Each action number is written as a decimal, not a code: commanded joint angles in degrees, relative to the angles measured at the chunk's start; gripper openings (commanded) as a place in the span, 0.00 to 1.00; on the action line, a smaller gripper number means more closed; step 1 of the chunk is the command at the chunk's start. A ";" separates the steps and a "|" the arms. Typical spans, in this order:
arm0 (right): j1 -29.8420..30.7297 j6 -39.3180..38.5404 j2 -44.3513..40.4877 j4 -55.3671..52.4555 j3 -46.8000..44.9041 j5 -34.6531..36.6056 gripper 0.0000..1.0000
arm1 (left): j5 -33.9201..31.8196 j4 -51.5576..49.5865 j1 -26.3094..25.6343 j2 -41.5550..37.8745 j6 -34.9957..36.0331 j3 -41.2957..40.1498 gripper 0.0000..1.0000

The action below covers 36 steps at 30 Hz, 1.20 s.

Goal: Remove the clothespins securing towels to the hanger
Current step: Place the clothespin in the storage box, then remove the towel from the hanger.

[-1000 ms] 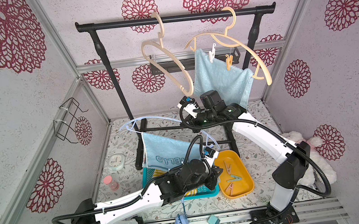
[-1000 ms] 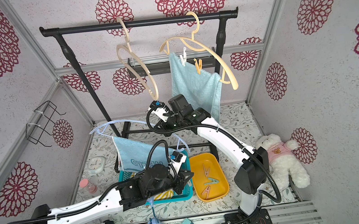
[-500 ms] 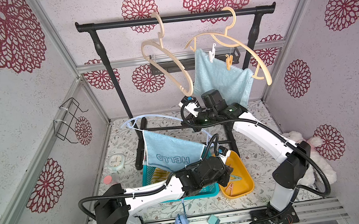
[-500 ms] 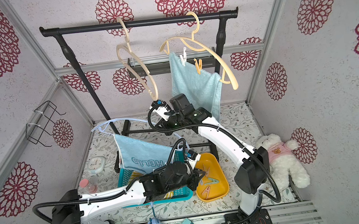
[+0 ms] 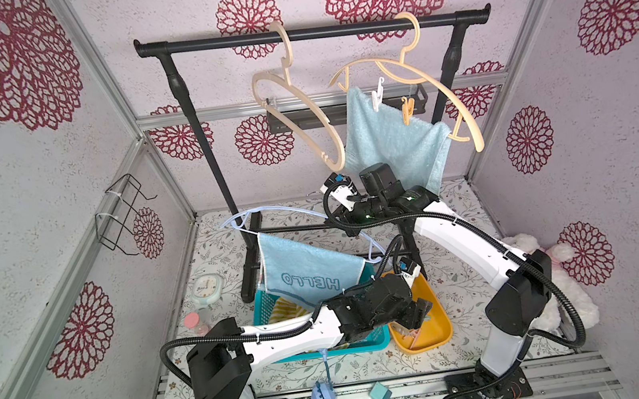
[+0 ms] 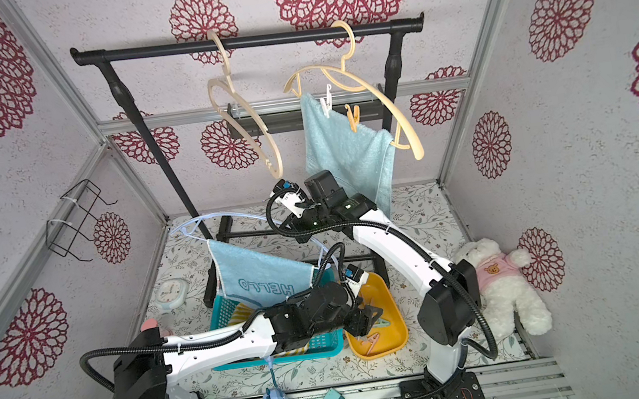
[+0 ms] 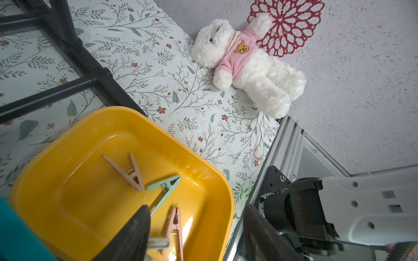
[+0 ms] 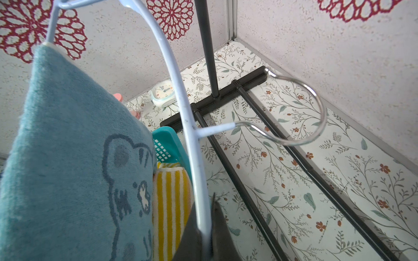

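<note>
Left end effector [image 7: 196, 237] is moving over the yellow tray [image 7: 67, 140], jaws wide apart and nothing between them. In the tray are a beige clothespin [image 7: 133, 174], a mint clothespin [image 7: 164, 189] just beside its tip, and a pink clothespin [image 7: 175, 226]. A pale clothespin [image 7: 158, 243] sits right against one finger, and I can't tell whether it's lying in the tray. Right end effector [image 8: 204, 226] is clamped tight on the wire of the light-blue hanger [image 8: 178, 90], holding it up off the desk [image 7: 181, 90]. The HELLO towel [image 5: 307, 277] is draped over that hanger, its low corner above the teal basket [image 5: 267, 306]. The striped towel [image 8: 169, 203] is inside the basket. Two beige hangers are on the black rail [image 5: 308, 34]. The first beige hanger [image 5: 284, 46] hangs alone. The second beige hanger [image 5: 418, 28] carries the plain blue towel [image 5: 390, 145], pinned along its top edge by a white clothespin [image 5: 377, 94] and, near it, an orange-yellow clothespin [image 5: 407, 109].
</note>
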 commanded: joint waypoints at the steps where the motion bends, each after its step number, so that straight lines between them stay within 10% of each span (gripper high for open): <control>1: -0.57 1.82 -3.65 3.45 0.85 -2.13 0.00 | -1.20 0.31 -0.38 -4.94 0.73 0.19 0.67; 17: 0.93 0.70 -8.61 2.18 -1.86 1.69 0.00 | -23.24 -35.72 2.77 -39.90 7.35 3.76 0.69; 26: 6.27 -2.90 -14.57 -0.77 -3.80 13.63 0.00 | -22.01 -48.03 19.34 -55.13 1.98 0.85 0.76; 36: 8.53 -1.61 -19.18 -0.15 -5.44 13.69 0.00 | -11.93 -47.95 28.10 -54.26 7.97 -0.22 0.74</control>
